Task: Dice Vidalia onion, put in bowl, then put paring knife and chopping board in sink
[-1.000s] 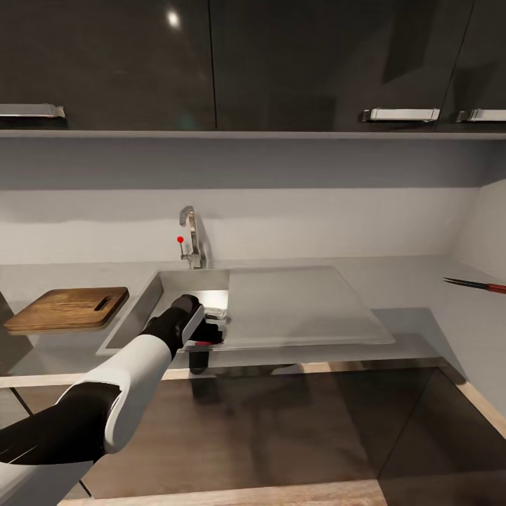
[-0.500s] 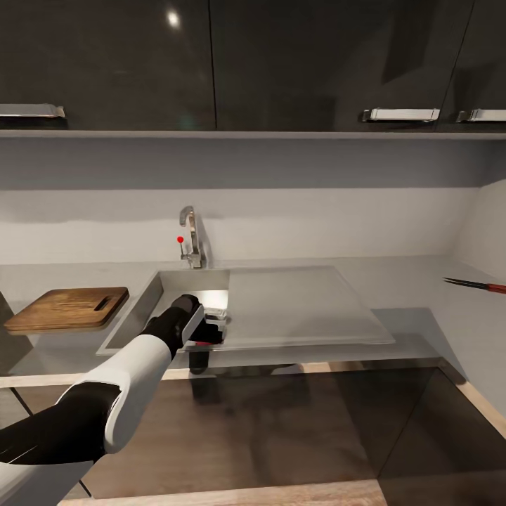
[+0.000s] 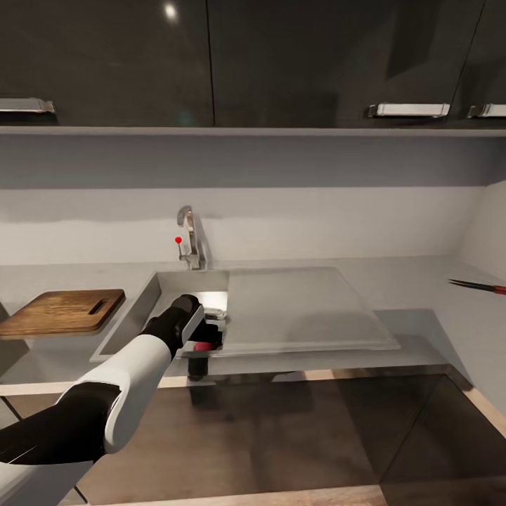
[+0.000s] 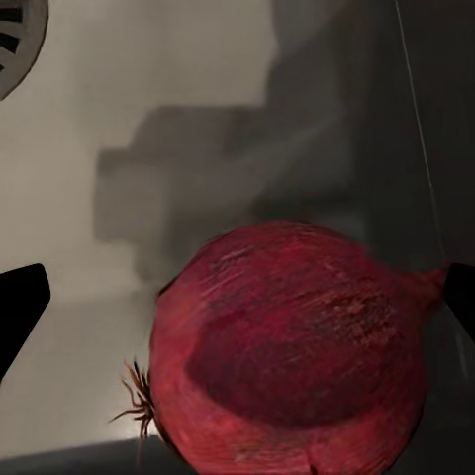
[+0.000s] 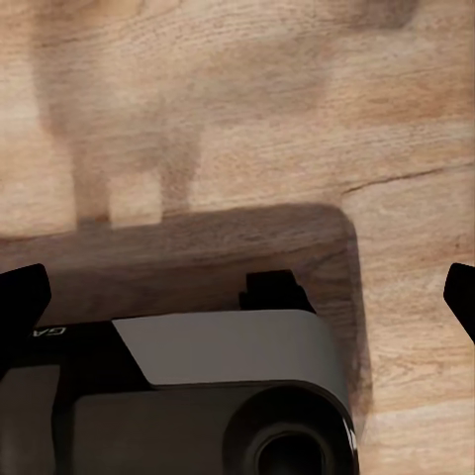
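We see grey countertop (image 3: 422, 295) w/ sink (image 3: 151, 295) set in near its left end, drainboard to the right of basin. Chopping board (image 3: 62, 313) lies flat at countertop's left end, just beside sink. Paring knife (image 3: 478, 285) lies at far right end, well apart.

Our left arm reaches forward and down into the sink (image 3: 151, 299), its gripper (image 3: 204, 343) low by the basin's near wall. Its fingers (image 4: 22, 307) stand spread wide apart. Our right gripper's dark fingertips (image 5: 24, 292) are likewise spread wide.
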